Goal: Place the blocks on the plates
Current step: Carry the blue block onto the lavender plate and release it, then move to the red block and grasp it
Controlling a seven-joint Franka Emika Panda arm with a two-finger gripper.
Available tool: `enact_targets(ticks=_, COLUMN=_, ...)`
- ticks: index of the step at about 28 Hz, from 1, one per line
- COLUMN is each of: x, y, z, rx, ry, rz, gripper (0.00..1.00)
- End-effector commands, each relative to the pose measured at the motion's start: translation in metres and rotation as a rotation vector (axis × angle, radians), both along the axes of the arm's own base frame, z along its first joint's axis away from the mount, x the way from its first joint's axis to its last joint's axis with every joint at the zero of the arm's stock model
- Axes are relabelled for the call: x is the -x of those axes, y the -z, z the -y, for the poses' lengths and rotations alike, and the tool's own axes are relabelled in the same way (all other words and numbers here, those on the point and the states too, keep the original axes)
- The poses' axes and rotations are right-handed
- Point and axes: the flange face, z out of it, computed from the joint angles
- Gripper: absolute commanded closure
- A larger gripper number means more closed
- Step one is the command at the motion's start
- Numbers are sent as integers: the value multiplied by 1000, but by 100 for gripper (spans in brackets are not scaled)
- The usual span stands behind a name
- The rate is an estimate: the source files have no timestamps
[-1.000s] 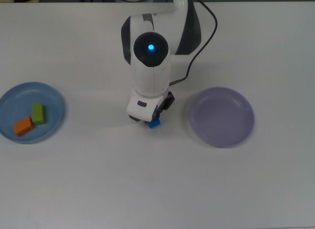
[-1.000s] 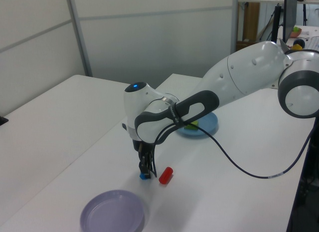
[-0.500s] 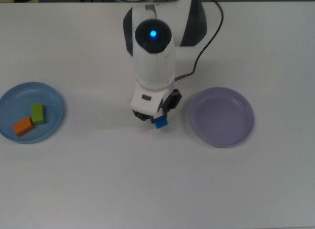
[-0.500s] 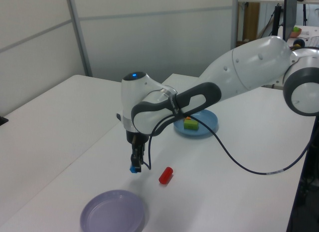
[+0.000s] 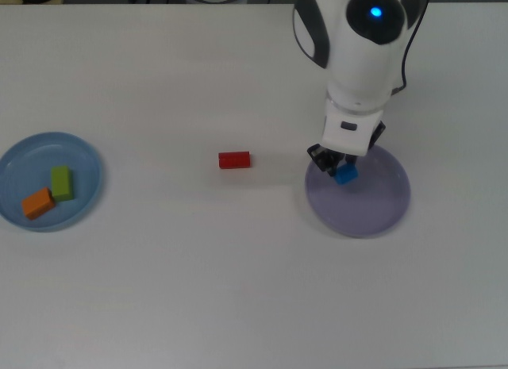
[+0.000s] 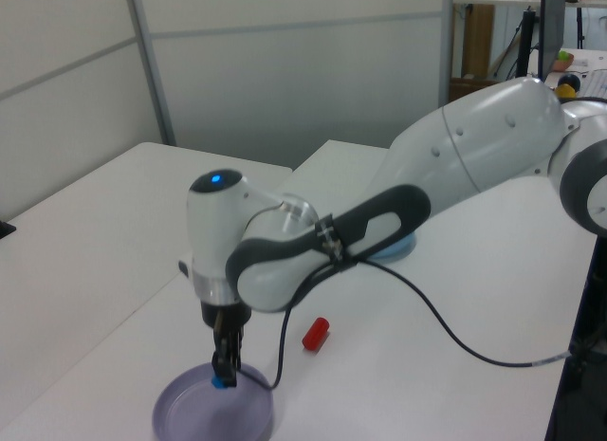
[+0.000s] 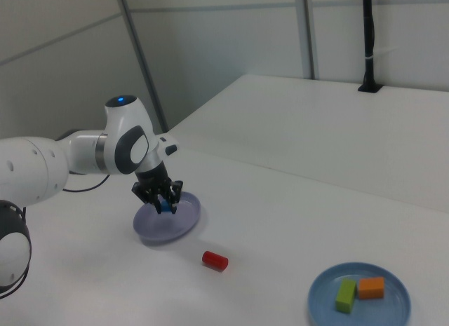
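Two blocks are sitting on the light blue plate [image 5: 12, 167] at the top view's far left: the orange block [image 5: 37, 203] low and left, the green block [image 5: 61, 182] just beside it, up and to the right, the pair close together, and I cannot tell whether they are touching. In the right view the same plate shows at the lower right, green on the right view's left of orange.

Moving right across the white table [image 5: 238, 290], the red block [image 5: 234, 159] is lying alone on the bare surface, well apart from both plates, roughly between them in the top view.

Further right, the arm [image 5: 361, 59] is reaching down from the top edge of the top view, its white wrist housing pointing toward the table with a blue light glowing on the upper joint. In the left view the forearm is sweeping in from the left view's right, bending at the wrist so the hand is hanging nearly vertical. The gripper [image 5: 340, 167] is pinching the blue cube [image 5: 345, 174] between its two dark fingers, jaws clamped on the cube's sides. It is hanging over the lavender plate [image 5: 381, 206], above the plate's upper-left part in the top view, and I cannot tell whether the cube is touching the plate.
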Motion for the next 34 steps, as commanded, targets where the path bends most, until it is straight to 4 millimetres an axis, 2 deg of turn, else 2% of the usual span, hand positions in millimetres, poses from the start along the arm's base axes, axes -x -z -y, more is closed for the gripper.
enact_targets(ticks=1, x=-20, y=21, z=-1, rx=32, ry=50, rz=7, gripper=95)
enact_targets(ticks=3, x=-21, y=24, z=-2, rx=36, ry=59, rz=7, gripper=92)
enact_targets(ticks=4, x=-20, y=24, z=-3, rx=38, ry=56, rz=9, gripper=87)
enact_targets(ticks=5, x=-20, y=24, z=-2, rx=41, ry=55, rz=6, gripper=72)
enact_targets(ticks=7, x=-20, y=23, z=-1, rx=44, ry=50, rz=5, gripper=54)
enact_targets(ticks=9, x=-19, y=21, z=-2, rx=43, ry=49, rz=6, gripper=20)
enact_targets(ticks=10, x=-20, y=17, z=-1, rx=43, ry=50, rz=11, gripper=11)
enact_targets(ticks=12, x=-19, y=16, z=-1, rx=43, ry=51, rz=11, gripper=0)
enact_targets(ticks=15, x=-19, y=11, z=0, rx=48, ry=47, rz=15, gripper=0)
enact_targets(ticks=21, x=-9, y=-28, z=24, rx=82, ry=92, rz=-30, gripper=0)
enact_targets(ticks=22, x=-9, y=-42, z=48, rx=88, ry=135, rz=-51, gripper=0)
enact_targets(ticks=26, x=-7, y=-52, z=91, rx=84, ry=213, rz=-118, gripper=0)
enact_targets(ticks=27, x=-6, y=-52, z=112, rx=76, ry=249, rz=-147, gripper=0)
enact_targets(ticks=30, x=-4, y=-46, z=147, rx=60, ry=314, rz=-179, gripper=0)
enact_targets(ticks=34, x=1, y=-28, z=179, rx=54, ry=371, rz=-212, gripper=0)
